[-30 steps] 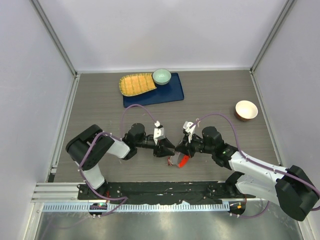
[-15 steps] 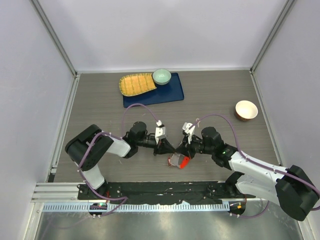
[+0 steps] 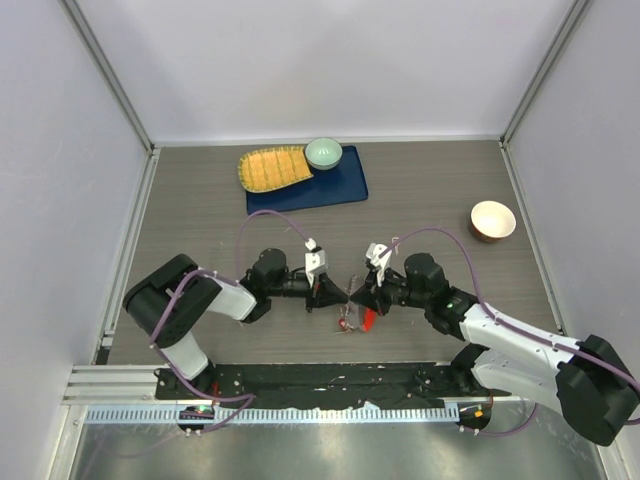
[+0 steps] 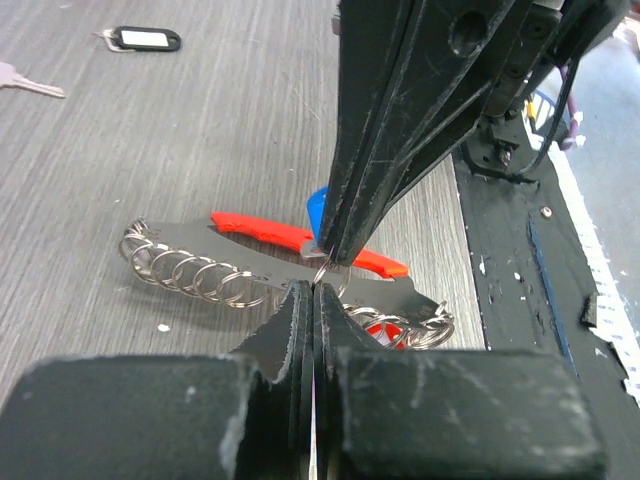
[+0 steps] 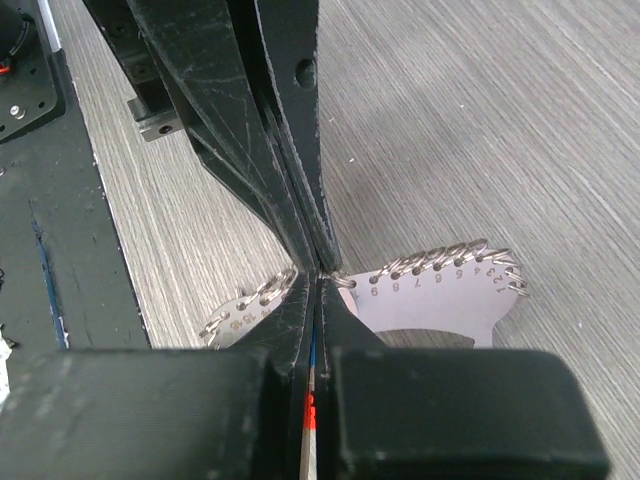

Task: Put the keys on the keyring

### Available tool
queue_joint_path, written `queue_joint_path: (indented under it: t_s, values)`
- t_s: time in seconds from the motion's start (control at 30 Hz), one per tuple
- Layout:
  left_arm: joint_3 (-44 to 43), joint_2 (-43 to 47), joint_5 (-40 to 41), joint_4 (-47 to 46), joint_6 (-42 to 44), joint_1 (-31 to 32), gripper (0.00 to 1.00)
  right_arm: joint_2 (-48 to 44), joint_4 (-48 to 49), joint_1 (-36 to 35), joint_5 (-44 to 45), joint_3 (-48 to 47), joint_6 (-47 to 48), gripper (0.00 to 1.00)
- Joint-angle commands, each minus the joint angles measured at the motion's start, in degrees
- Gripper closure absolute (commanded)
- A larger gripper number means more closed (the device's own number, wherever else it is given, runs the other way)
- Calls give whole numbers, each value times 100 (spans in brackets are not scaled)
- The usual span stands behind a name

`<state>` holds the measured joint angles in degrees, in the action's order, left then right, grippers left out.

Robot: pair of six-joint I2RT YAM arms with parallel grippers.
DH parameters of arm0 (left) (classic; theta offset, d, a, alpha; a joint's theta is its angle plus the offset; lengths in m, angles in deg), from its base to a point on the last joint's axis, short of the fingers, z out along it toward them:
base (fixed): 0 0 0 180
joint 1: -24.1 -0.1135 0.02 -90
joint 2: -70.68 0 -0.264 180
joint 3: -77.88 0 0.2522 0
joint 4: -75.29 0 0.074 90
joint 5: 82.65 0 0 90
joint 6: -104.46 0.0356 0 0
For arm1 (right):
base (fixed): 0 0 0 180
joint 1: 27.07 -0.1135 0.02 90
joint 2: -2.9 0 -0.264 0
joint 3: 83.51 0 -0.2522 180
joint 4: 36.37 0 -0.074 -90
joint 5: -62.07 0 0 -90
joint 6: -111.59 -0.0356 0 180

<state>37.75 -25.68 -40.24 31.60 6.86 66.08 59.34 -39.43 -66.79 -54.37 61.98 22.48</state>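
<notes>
Okay, top camera first: the left gripper [image 3: 338, 291] and the right gripper [image 3: 358, 293] are meeting tip to tip. The keyring [image 3: 347, 320] is hanging off the table [image 3: 450, 190] just below that meeting point, with its red tag [image 3: 368, 320] showing under the right fingers.

Over to the left wrist. The left gripper [image 4: 313, 300] is pressing its jaws flat together, and the right gripper [image 4: 335, 250] is facing it nose-on, jaws also closed. A small silver ring [image 4: 328, 275] is sitting right where the two sets of tips are touching, though I cannot tell which pair is pinching it. The keyring [image 4: 180, 238] is hanging beneath the tips and spreading out to both sides. The blue key [image 4: 317, 205] is peeking out just behind the right fingers.

Now the right wrist. The right gripper [image 5: 318, 285] is showing its jaws together, with a sliver of blue and red in the seam. The keyring [image 5: 430, 310] is hanging just beyond and below the tips.
</notes>
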Motion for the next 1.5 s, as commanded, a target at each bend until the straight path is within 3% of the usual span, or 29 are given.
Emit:
queue_joint_path:
  t_s: [0.0, 0.4, 0.57, 0.73, 0.93, 1.47]
  values:
    - [343, 275, 724, -934, -611, -75, 100, -336, 2, -9, 279, -193, 61, 99]
    - [782, 653, 2007, -1769, -1420, -102, 100, -178, 230, -18, 121, -87, -246, 99]
    - [791, 539, 2000, -1971, -1631, -111, 100, -64, 758, -53, 60, 54, -554, 98]
    - [888, 425, 2043, -2288, -1745, -111, 100, -81, 627, -53, 314, -8, -546, 85]
    - [976, 486, 2026, -2358, -1719, -111, 100, -213, 372, -62, 569, -78, -502, 77]
    - [1116, 644, 1938, -2455, -1649, -102, 100, 437, 319, -62, 587, -465, 16, 69]
